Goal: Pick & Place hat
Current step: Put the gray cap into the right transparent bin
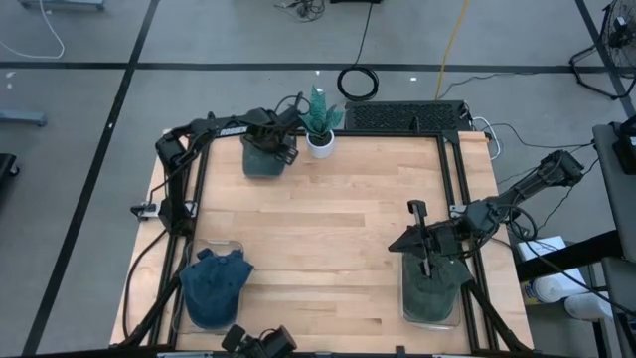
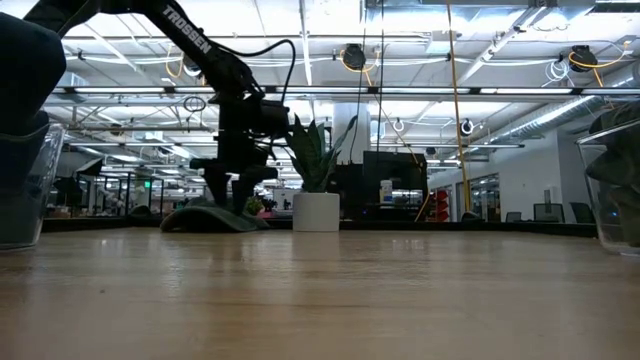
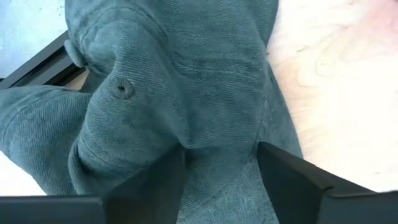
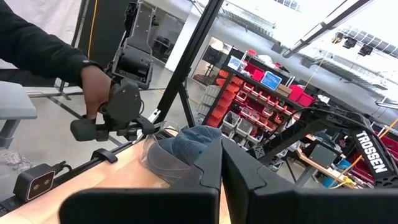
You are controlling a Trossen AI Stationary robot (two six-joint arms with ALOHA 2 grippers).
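From above, the left gripper (image 1: pixel 270 141) stood over a slate-green cloth hat (image 1: pixel 264 159) lying at the far edge of the pale wooden table (image 1: pixel 328 249), just beside a small potted plant in a white pot (image 1: pixel 321 142). The right gripper (image 1: pixel 425 261), fingers together, waited above a clear bin (image 1: pixel 431 298) at the near right.

At table height, the left gripper (image 2: pixel 236 185) reached down onto the flat hat (image 2: pixel 212 218).

In the left wrist view, the fingers (image 3: pixel 291 180) stood apart, straddling a raised fold of the twill cloth hat (image 3: pixel 180 93), not visibly clamped. The grip would probably go best if they pinched that ridge deeply before lifting, so the limp cloth could not slip.

In the right wrist view, a person's hand (image 4: pixel 93 87) held a leader-arm handle (image 4: pixel 118 115).
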